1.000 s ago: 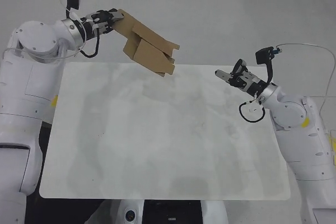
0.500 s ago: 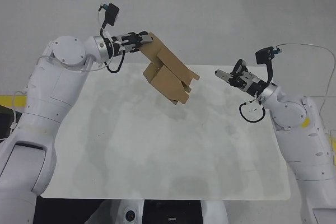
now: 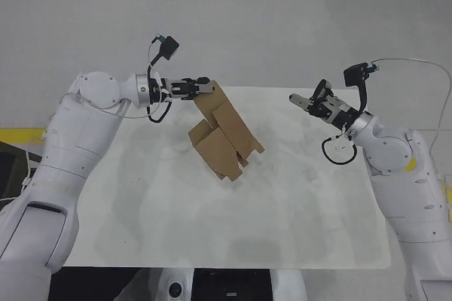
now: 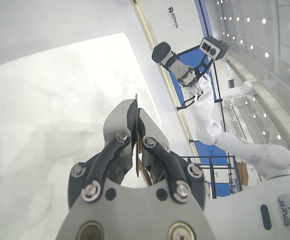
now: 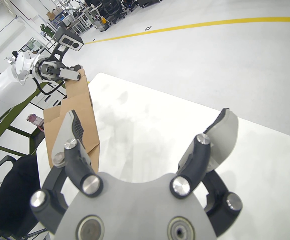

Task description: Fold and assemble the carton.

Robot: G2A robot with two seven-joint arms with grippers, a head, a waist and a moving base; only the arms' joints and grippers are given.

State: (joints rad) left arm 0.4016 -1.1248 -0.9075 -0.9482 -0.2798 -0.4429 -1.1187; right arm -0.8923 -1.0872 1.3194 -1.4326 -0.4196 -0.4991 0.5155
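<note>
A flat brown carton [image 3: 224, 135] hangs over the far middle of the white table [image 3: 211, 226], unfolded, its flaps pointing down and toward the near side. My left gripper [image 3: 205, 88] is shut on the carton's top edge, and its pads [image 4: 132, 116] pinch the thin cardboard edge [image 4: 137, 136]. The same carton [image 5: 82, 116] shows across the table in the right wrist view, with the left gripper [image 5: 72, 74] holding its upper corner. My right gripper [image 3: 305, 102] stands open above the table's far right edge, with its fingers [image 5: 71, 128] spread and nothing between them.
The white table's far edge [image 5: 160, 93] runs beneath the right gripper. The right arm [image 4: 205, 106] stands beside the table's right edge. Bare floor with a yellow line [image 5: 185, 27] lies past the table.
My left arm has swung the carton from over the table's far edge rightward and nearer, over the table's middle. The right arm has stayed still.
</note>
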